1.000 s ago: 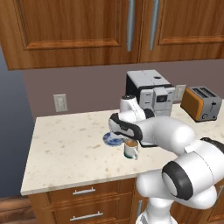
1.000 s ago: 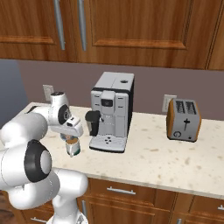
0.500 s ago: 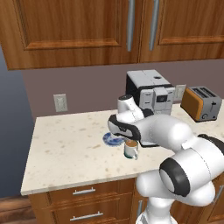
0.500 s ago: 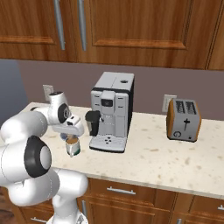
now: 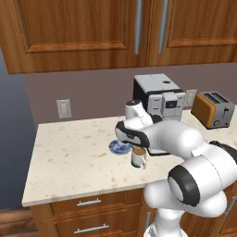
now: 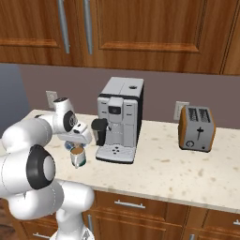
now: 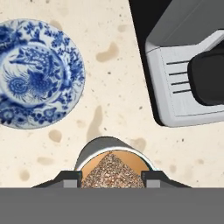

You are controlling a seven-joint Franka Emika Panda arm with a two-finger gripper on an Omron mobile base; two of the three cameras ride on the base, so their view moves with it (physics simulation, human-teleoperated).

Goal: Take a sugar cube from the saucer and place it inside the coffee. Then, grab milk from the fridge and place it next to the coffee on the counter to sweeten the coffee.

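The dark fingers [image 7: 112,176] clamp a grainy, speckled sugar cube [image 7: 112,171] just above the round white coffee [image 7: 93,149] mug. Beside it on the speckled stone table [image 7: 118,105] lies the glossy blue saucer [image 7: 35,74].

So the coffee [image 5: 138,157] is a small whitish mug, upright, handle on one side, sitting on the beige speckled counter [image 5: 69,157] toward its front edge. In the hand view the sugar cube [image 7: 113,170] looks like a speckled beige-grey lump right over the mug's mouth, brown coffee showing around it. The saucer [image 7: 37,73] is round, blue with a pale floral pattern, flat and bare, just beside the mug on the wall side.
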